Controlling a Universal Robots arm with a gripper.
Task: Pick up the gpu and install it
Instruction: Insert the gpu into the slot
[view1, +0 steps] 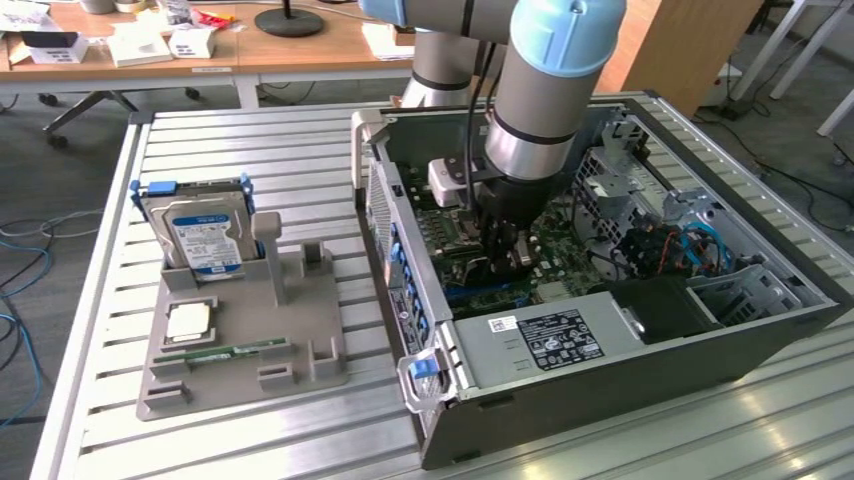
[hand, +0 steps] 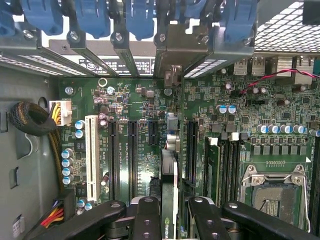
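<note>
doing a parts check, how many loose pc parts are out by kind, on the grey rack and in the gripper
blue-labelled silver hard drive: 1
square pale processor chip: 1
narrow green ram stick: 1
thin green gpu card, in the gripper: 1
total: 4

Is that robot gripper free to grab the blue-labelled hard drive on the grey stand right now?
Probably not: the gripper is down inside the computer case, shut on the gpu. The hard drive itself stands uncovered on the grey stand, outside the case.
</note>
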